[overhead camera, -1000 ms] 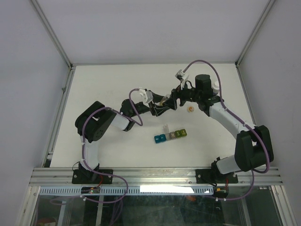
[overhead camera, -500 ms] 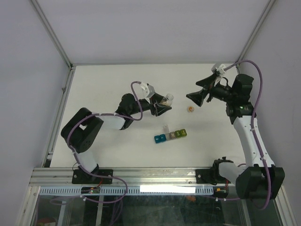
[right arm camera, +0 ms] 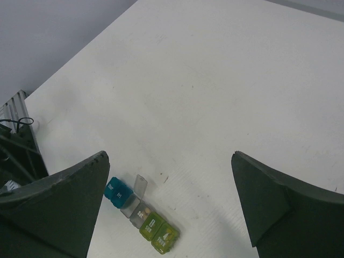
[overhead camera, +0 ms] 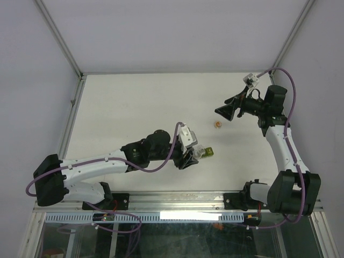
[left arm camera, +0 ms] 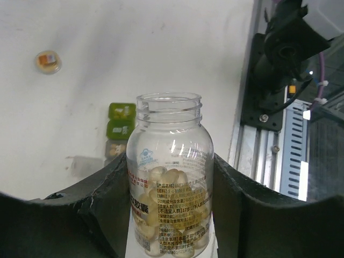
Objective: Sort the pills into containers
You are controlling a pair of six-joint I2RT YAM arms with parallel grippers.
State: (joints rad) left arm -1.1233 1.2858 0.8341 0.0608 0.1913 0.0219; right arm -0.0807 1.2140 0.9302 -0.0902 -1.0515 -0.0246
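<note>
While left gripper [overhead camera: 191, 156] clamps bottle [left arm camera: 171, 161] beside containers [left arm camera: 120, 128], right gripper [overhead camera: 223, 112] agape, well apart over table [overhead camera: 123, 107].

In the top view the cells [overhead camera: 208, 152] lay on the table [overhead camera: 123, 102] at lower centre, the bottle [overhead camera: 197, 151] covering their left part. A small round item [overhead camera: 217, 124] lay above them, apart.

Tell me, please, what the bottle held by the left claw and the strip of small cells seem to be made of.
The bottle looks like clear glossy plastic, possibly glass: the pale capsules show through its wall and light glints on it. The strip of cells looks like tinted translucent plastic with a mild sheen; its one raised lid looks half see-through.
</note>
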